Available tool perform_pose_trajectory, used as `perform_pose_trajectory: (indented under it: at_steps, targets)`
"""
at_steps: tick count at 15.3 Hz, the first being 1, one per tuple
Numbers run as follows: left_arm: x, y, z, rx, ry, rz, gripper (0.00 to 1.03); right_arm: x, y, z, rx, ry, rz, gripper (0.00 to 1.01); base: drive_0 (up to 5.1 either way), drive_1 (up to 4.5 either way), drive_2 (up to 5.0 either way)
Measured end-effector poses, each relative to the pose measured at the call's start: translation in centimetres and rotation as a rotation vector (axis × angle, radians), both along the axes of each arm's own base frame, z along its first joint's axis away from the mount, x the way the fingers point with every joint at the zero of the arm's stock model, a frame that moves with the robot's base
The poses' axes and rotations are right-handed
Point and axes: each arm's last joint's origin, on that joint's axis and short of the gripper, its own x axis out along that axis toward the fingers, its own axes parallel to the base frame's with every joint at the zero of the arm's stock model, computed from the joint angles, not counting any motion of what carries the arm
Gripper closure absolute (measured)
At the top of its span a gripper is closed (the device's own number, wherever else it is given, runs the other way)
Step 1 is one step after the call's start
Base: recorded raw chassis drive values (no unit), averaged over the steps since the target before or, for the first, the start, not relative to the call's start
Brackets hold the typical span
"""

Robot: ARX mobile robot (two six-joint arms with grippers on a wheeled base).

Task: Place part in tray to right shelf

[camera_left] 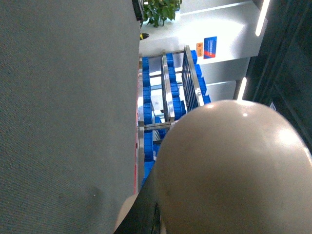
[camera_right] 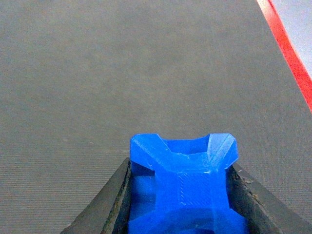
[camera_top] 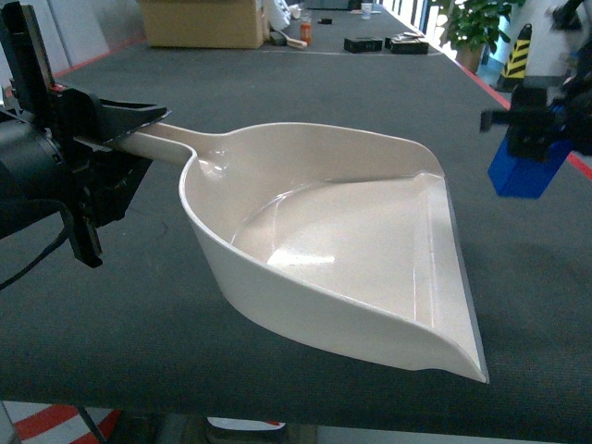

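Observation:
The tray point(camera_top: 342, 250), a cream dustpan-like scoop, fills the middle of the head view with its flat lip toward the right. My left gripper point(camera_top: 129, 129) is shut on its long handle at the left. In the left wrist view the tray's rounded back point(camera_left: 234, 170) and one dark finger point(camera_left: 146, 217) show. The part point(camera_top: 523, 166), a small bright-blue block, hangs beyond the tray's right lip with my right gripper point(camera_top: 527, 139) shut on it. In the right wrist view the part point(camera_right: 183, 190) sits between both dark fingers. The right shelf point(camera_left: 168, 97), a silvery rack, shows far beyond the table edge.
The dark grey table point(camera_top: 277, 102) runs far back. At its far end stand a cardboard box point(camera_top: 203, 20) and black items point(camera_top: 363, 43). A plant point(camera_top: 476, 23) and a yellow-black post point(camera_top: 518, 51) stand past the red-taped right edge point(camera_top: 578, 165). Blue crates point(camera_left: 146, 97) fill the rack.

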Motion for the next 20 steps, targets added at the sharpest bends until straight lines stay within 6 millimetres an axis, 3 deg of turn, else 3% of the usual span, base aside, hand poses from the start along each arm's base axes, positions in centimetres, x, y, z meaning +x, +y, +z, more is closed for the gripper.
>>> perform_pose_trajectory:
  at_steps: [2,5,7,8,9,11,13,15,17,18,20]
  targets:
    - [0.0,0.0,0.0,0.000,0.000,0.000,0.87,-3.9,1.3,4.4,0.036,-0.148,0.085,0.55,0.0,0.00,0.0]
    - [0.0,0.0,0.0,0.000,0.000,-0.001,0.87,-8.5,6.7,7.7,0.097,-0.281,0.339,0.55,0.0,0.00,0.0]
    - [0.0,0.0,0.0,0.000,0.000,0.002,0.87,-10.1,9.5,7.5,0.154,-0.230,0.461,0.55,0.0,0.00,0.0]
    - [0.0,0.0,0.0,0.000,0.000,0.001,0.87,-10.4,10.1,6.6,0.198,-0.150,0.498,0.55,0.0,0.00,0.0]
    - [0.0,0.0,0.0,0.000,0.001,0.000,0.87,-10.5,10.3,5.5,0.261,-0.062,0.508,0.49,0.0,0.00,0.0]
    - [0.0,0.0,0.0,0.011,-0.002,0.000,0.87,-11.2,9.4,4.6,0.383,-0.023,0.488,0.27,0.0,0.00,0.0]
    - [0.0,0.0,0.0,0.015,-0.005,0.000,0.87,-13.4,6.8,7.3,0.397,-0.158,0.421,0.03,0.0,0.00,0.0]
    - [0.0,0.0,0.0,0.016,-0.006,0.004,0.87,-16.9,3.9,9.6,0.290,-0.421,0.304,0.03,0.0,0.00,0.0]
    - [0.0,0.0,0.0,0.016,-0.006,0.001,0.87,-21.2,0.6,7.5,0.130,-0.521,0.148,0.05,0.0,0.00,0.0]
    - [0.0,0.0,0.0,0.016,-0.006,0.002,0.87,-22.5,-0.4,6.2,0.043,-0.470,0.064,0.18,0.0,0.00,0.0]
    - [0.0,0.0,0.0,0.016,-0.006,0.001,0.87,-23.7,-1.2,4.5,-0.006,-0.462,0.059,0.41,0.0,0.00,0.0]
